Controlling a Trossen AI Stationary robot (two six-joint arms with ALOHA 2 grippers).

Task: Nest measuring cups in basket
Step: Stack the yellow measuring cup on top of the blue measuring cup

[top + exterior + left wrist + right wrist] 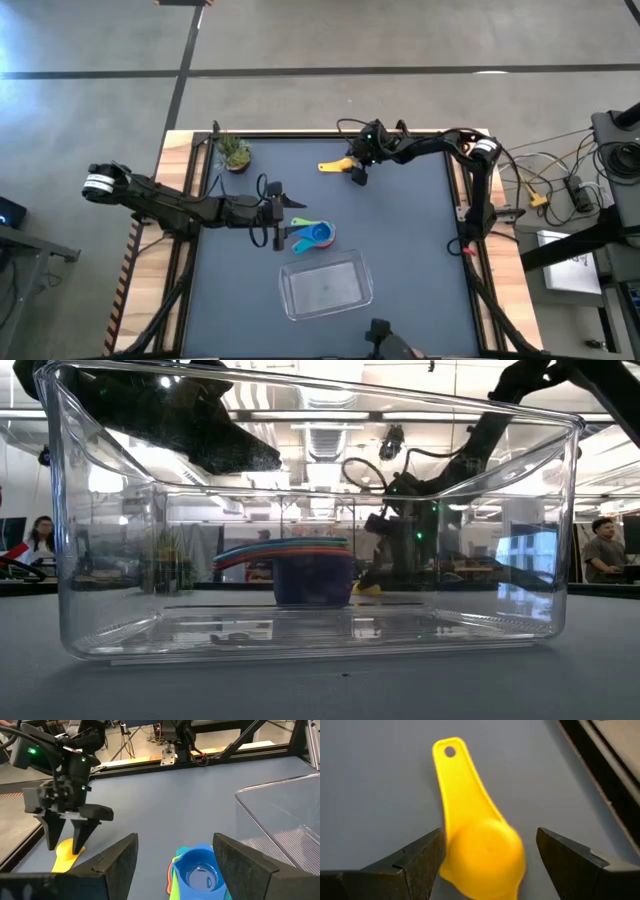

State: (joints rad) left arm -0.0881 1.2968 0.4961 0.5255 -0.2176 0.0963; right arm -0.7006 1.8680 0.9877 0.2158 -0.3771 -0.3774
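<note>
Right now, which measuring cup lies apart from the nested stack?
The yellow measuring cup. It lies alone, bowl down, between the open fingers of the right hand, while the blue cup tops the nested stack below the left hand.

One basket (327,287), perhaps seven cups (312,235).

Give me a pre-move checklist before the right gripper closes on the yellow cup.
1. Right gripper open: ok.
2. Yellow cup between its fingers: ok; bowl sits in the gap, handle pointing away.
3. Cup orientation: not ok for nesting; it looks bowl-down.
4. Left gripper open, over the nested stack, apart from the right arm: ok.
5. Stack in the basket: not ok; it sits on the table beside it.
6. Fingertips low enough to grip: ok.
</note>
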